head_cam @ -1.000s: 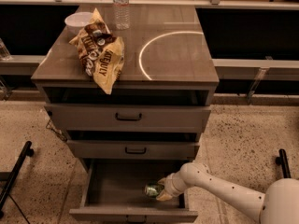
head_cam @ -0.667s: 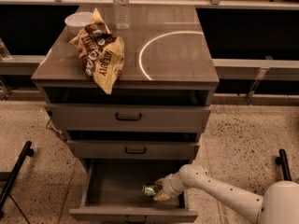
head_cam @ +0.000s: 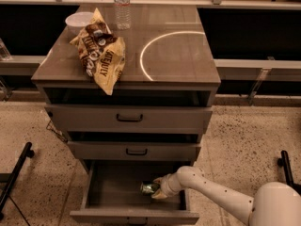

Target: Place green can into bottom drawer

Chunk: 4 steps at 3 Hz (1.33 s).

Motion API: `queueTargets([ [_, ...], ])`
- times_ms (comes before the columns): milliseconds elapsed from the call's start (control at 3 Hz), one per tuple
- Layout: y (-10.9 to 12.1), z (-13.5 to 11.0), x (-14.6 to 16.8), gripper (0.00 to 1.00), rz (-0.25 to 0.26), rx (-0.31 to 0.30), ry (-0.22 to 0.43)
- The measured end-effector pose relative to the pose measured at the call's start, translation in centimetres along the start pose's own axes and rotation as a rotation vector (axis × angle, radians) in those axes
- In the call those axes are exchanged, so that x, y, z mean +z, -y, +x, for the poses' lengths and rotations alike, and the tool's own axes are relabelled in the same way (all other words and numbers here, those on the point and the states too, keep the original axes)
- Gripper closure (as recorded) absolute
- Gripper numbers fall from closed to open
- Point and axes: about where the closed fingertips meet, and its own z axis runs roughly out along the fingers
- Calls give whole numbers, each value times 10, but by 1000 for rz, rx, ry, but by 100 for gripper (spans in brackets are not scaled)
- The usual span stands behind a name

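The bottom drawer is pulled open under the two closed drawers with black handles. The green can lies on its side just above or on the drawer floor, toward the right. My gripper reaches in from the right on a white arm, and its fingers are closed around the can's right end.
On the cabinet top lie a yellow-brown snack bag, a white bowl and a clear water bottle. The upper drawers overhang the open tray. A black stand leg is on the floor at left.
My gripper and the can have shifted slightly left and deeper into the bottom drawer. Nothing else has moved.
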Motion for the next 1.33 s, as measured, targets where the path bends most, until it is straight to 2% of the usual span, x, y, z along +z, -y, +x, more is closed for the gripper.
queueTargets([
  [333, -9, -4, 13, 86, -15, 16, -9],
  [667, -16, -7, 26, 62, -25, 29, -7],
  [1000, -19, -8, 36, 31, -30, 45, -9],
  [1333, -17, -7, 37, 9, -27, 71, -10],
])
